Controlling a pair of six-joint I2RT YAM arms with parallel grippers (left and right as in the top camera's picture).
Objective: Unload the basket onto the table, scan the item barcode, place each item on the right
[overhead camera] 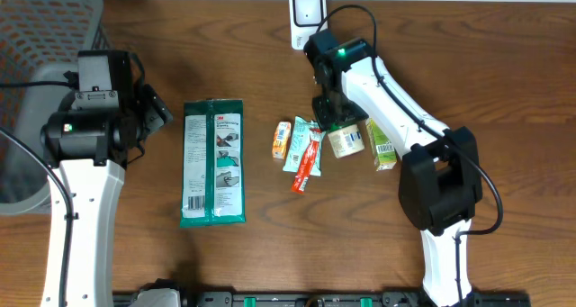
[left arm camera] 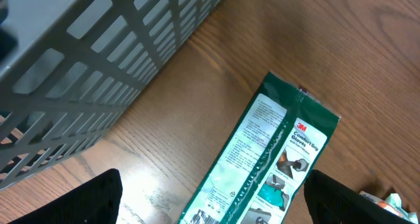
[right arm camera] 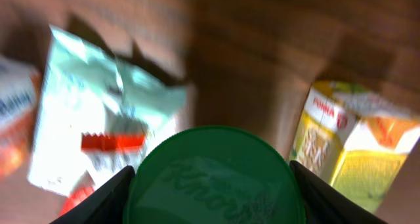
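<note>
A juice carton (overhead camera: 382, 148) and sachet (overhead camera: 300, 143) crowd our jar (overhead camera: 347, 142); its long axis runs up and down, lid (right arm camera: 213, 165) on top. Right gripper (right arm camera: 213, 188) clasps the lid; left gripper (overhead camera: 155, 111) gapes empty.

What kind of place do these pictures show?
Probably a mock checkout station: a white scanner at the far edge of the wooden table, small packaged goods before it, and a grey basket at one side.

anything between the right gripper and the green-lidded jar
Nothing visible. In the right wrist view the right gripper straddles the green-lidded jar; the white sachet and juice carton lie off to the sides.
</note>
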